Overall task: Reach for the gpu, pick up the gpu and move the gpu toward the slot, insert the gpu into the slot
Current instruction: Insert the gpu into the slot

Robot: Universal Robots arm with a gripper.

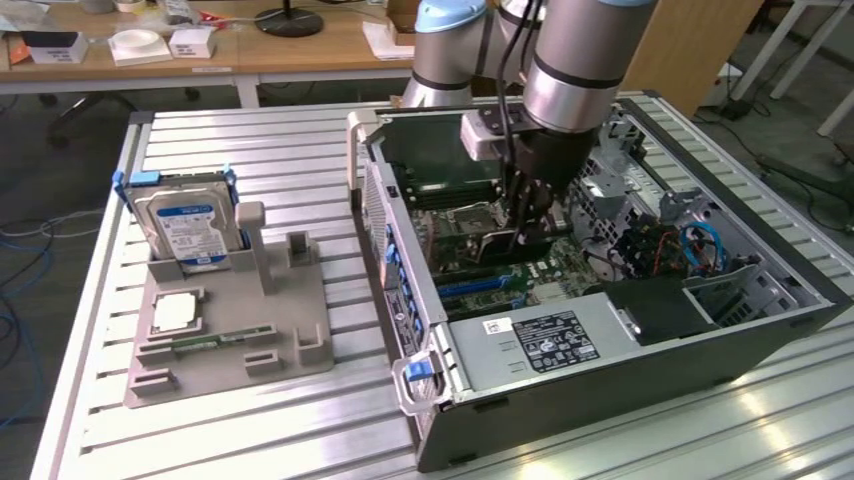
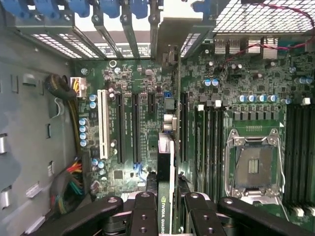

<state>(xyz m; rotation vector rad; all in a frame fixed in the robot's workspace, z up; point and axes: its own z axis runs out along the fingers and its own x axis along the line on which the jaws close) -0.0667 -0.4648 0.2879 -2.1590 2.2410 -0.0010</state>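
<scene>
My fingers (image 2: 145, 216): narrow, closed on the gpu (image 2: 166, 172), which stands on edge between them with its green-lettered label facing the wrist camera.

My gripper (image 1: 531, 232): lowered inside the open computer case (image 1: 747, 340), just above the motherboard (image 2: 246, 88).

Gpu, position: held upright over the row of black expansion slots (image 2: 135, 128), its far end pointing toward the rear bracket openings with blue clips (image 2: 113, 7). Whether its lower edge touches a slot I cannot tell.

White slot (image 2: 104, 123): beside the black ones, toward the case wall.

Processor socket (image 2: 256, 164): silver frame, on the other side of the card from the white slot.

Memory slots (image 2: 209, 132): between the card and the socket.

Power supply (image 1: 547, 342): grey box with a black label, at the near end of the case in the exterior view.

Grey fixture tray (image 1: 227, 330): on the slatted table (image 1: 267, 430), at the exterior view's left, well apart from the case. It holds a blue-labelled hard drive (image 1: 187, 225) standing upright and a small silver chip (image 1: 176, 312) lying flat.
</scene>
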